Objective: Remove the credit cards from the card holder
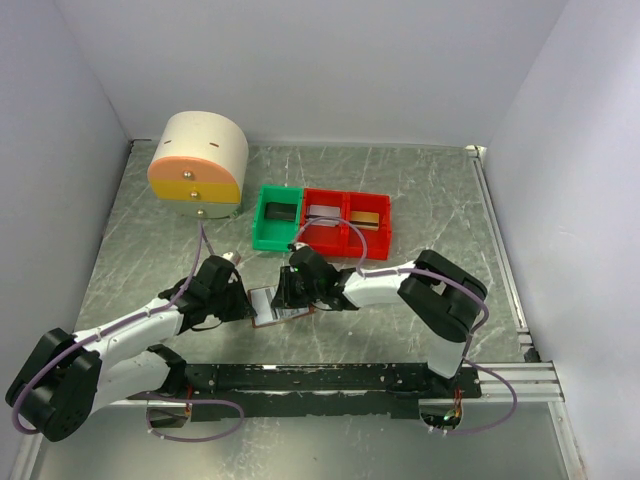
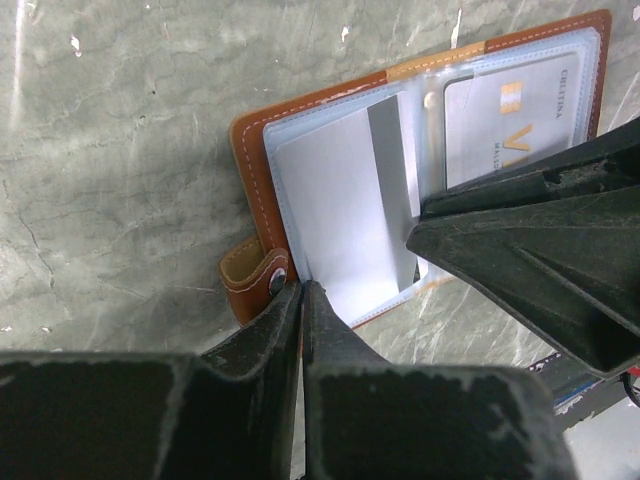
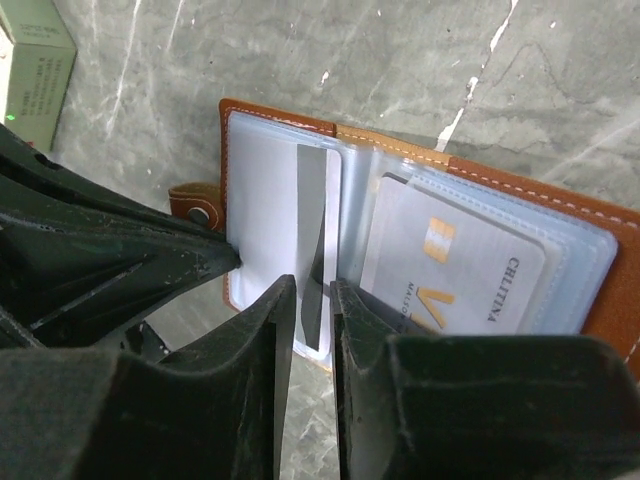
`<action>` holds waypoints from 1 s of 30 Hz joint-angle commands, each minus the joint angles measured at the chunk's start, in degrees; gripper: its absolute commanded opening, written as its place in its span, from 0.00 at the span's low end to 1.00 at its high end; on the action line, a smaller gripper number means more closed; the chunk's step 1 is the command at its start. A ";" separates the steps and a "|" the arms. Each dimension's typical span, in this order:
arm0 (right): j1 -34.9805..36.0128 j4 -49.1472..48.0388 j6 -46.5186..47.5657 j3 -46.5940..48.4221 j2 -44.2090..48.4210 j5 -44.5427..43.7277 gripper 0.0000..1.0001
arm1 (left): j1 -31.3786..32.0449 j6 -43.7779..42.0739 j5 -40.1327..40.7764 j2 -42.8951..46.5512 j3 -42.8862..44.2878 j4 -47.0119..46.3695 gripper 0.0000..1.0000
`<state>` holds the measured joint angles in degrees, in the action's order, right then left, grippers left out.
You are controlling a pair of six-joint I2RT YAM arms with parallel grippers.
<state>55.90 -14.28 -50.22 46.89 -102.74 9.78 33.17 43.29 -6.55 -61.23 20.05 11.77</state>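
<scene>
Holder (image 1: 271, 305) open flat on table (image 1: 420, 190), front middle, pale panels up, between both grippers. Left gripper (image 2: 302, 288) clenched, tips at holder edge beside tab (image 2: 248, 275); grip on it unclear. Right gripper (image 3: 312, 292) slightly parted, straddling striped white card (image 3: 265, 200) at tab-side panel. Gold-printed card (image 3: 450, 265) in other sleeve.

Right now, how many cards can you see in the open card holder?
2: a white striped card in the panel beside the tab, a silver chip card in the other panel. More may hide behind them.
</scene>
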 commanded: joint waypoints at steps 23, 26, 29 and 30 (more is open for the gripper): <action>3.01 13.23 4.67 6.67 -1.19 -10.95 0.30 | 0.23 -1.80 2.66 -1.69 0.65 2.22 0.12; 3.04 9.86 4.26 5.44 -2.48 -7.80 0.28 | 0.18 -1.76 2.63 -1.76 0.62 2.08 0.12; 2.93 3.99 2.62 2.76 -1.77 -4.47 0.24 | 0.23 -1.54 2.35 -1.62 0.31 1.72 0.12; 2.85 2.08 2.24 2.28 -1.40 -3.57 0.22 | 0.23 -1.46 2.25 -1.63 0.18 1.70 0.12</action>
<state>58.76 -7.07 -46.72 51.86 -103.33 2.87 33.17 43.05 -6.46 -62.04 20.62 11.88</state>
